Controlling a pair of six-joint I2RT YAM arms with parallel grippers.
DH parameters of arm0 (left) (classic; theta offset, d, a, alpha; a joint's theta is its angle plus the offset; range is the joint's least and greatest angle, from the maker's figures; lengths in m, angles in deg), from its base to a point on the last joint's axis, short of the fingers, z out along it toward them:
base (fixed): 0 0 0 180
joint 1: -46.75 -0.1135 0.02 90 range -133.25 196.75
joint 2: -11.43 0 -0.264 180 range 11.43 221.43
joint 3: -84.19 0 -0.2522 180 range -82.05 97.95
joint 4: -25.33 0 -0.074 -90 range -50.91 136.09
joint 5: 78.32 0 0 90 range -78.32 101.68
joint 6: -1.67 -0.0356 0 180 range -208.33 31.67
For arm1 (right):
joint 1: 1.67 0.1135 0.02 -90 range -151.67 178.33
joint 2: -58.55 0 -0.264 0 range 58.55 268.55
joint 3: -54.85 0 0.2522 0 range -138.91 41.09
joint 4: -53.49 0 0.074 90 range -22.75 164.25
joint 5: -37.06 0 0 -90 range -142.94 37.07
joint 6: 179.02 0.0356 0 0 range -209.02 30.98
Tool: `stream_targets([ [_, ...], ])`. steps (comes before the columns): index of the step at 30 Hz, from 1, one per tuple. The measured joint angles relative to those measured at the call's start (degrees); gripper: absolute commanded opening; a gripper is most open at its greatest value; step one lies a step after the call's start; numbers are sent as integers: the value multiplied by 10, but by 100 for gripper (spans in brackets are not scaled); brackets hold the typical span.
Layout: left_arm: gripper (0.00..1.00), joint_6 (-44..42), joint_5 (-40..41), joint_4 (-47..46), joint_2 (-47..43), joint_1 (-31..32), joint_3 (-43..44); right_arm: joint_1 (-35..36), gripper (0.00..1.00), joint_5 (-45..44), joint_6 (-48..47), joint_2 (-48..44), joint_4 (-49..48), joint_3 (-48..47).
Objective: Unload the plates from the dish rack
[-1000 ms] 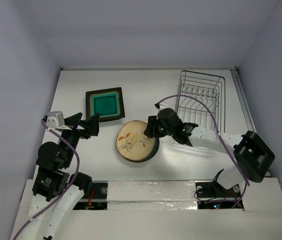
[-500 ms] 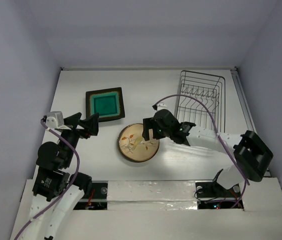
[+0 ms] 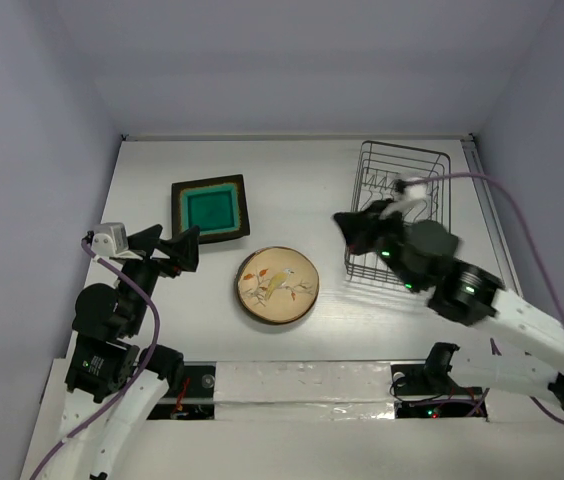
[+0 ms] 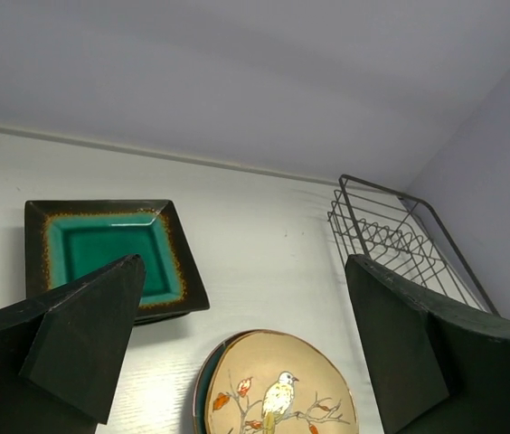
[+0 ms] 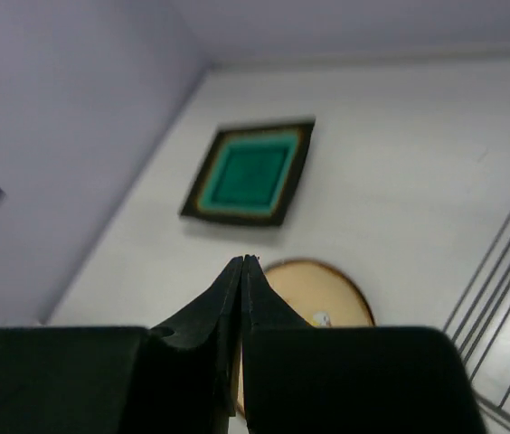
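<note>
The dark wire dish rack (image 3: 405,150) holds no visible plate, though the right arm covers its near end. On the white worktop (image 3: 292,170) the teal square ceramic plate (image 3: 209,208) and the round tan leaf-patterned plate (image 3: 277,285) with a dark teal round one under it lie flat (rigid, glazed, chippable; pinch the rim). No black plates show. The left claw (image 4: 244,267) gapes wide and empty, and the right claw (image 5: 242,264) is closed on nothing.

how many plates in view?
At least 3: teal plate far left of centre, tan plate nearer the arms, dark teal round plate under the tan one. None seen in the rack. More may be stacked underneath them.
</note>
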Motion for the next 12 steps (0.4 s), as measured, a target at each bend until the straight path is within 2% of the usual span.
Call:
stream_targets([
  [1, 93, 0, 0, -2, 0, 0, 0, 0, 32, -23, -9, -49, -10, 5],
  [3, 95, 0, 0, -7, 0, 0, 0, 0, 59, -72, -30, -153, -33, 18],
  [4, 96, 0, 0, -9, 0, 0, 1, 0, 80, -95, -42, -200, -43, 23],
  [5, 96, 0, 0, -10, 0, 0, 2, 0, 88, -117, -51, -245, -53, 25],
  [7, 96, -1, 0, -9, 3, 0, 14, -1, 96, -161, -71, -315, -76, 26],
  [9, 96, -3, 0, -10, 10, 0, 33, -3, 97, -203, -79, -353, -92, 30],
  [12, 97, -4, 0, -26, 14, 0, 54, -3, 97, -232, -80, -351, -95, 54],
])
